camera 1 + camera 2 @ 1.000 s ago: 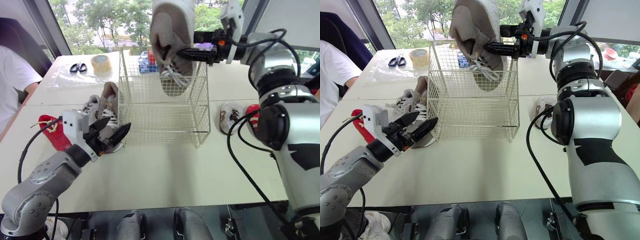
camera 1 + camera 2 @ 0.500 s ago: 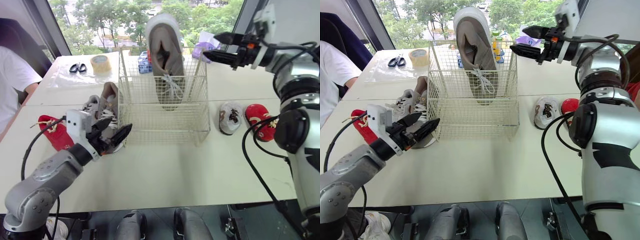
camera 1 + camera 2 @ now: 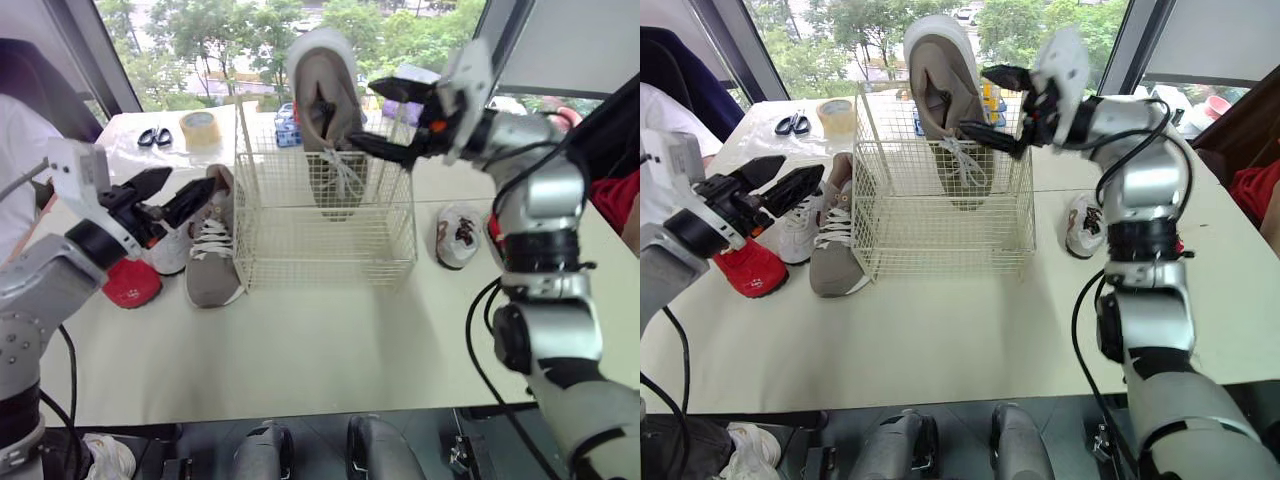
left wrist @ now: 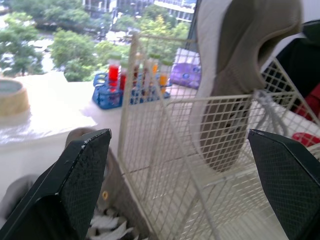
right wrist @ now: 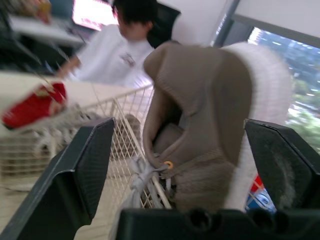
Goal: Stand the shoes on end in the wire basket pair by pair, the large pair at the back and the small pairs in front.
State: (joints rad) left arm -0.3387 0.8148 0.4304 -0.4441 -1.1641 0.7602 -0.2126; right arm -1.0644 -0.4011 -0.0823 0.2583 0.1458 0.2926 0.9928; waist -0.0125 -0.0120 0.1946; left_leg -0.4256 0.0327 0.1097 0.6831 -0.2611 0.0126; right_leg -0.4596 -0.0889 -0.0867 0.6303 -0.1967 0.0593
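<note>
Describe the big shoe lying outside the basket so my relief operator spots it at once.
Find the white wire basket mid-table. Beside its outer wall on the robot's left lies a taupe lace-up shoe with white laces, flat on its sole. It is much bigger than the small white shoe and small red shoe beside it.

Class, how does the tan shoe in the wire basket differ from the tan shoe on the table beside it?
The basket shoe stands on end, heel up; the table shoe lies flat on its sole. The basket shoe sits inside the wire basket; the table shoe lies outside it. Both are tan, white-laced.
</note>
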